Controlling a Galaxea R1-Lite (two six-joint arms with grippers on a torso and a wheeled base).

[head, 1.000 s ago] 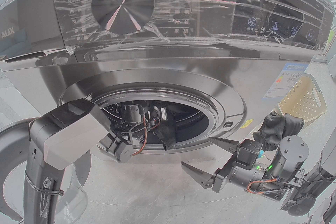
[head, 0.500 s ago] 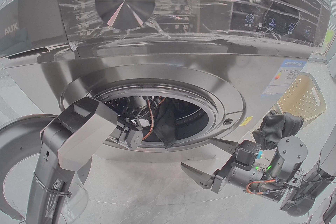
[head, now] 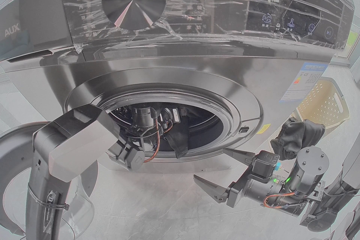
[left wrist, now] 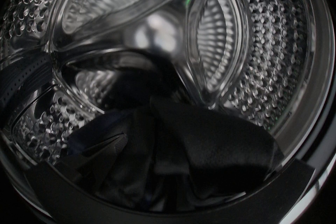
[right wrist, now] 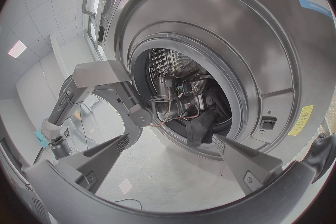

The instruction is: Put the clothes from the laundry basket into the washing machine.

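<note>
Washing machine (head: 210, 75) faces the robot with its round door (head: 13, 154) swung open on the robot's left, glass side out. The port rim (head: 240, 117) is a wide steel ring, with a small latch slot on its right side.

Left arm (head: 75, 139) goes in through the left half of the port, elbow outside and wrist with an orange cable just past the lower-left lip. That leaves the right half of the port open. Left claw: open wide, it is dark against dark cloth inside.

Black garment (head: 179, 141) hangs over the bottom lip of the port, just right of the left wrist, with one end dangling outside the rim. In the left wrist view more black cloth (left wrist: 213, 144) lies over the left claw's open fingers, in front of its palm. The upper drum and back wall are bare metal.

Right claw (head: 209, 162) hangs outside the machine, low and right of the port, over the pale floor (head: 161, 203). It is spread wide, holds nothing and is well clear of the rim.

Yellow laundry basket (head: 328, 104) stands at the machine's right front corner. Dark clothes (head: 298, 135) are draped over its near edge, just behind the right wrist.
</note>
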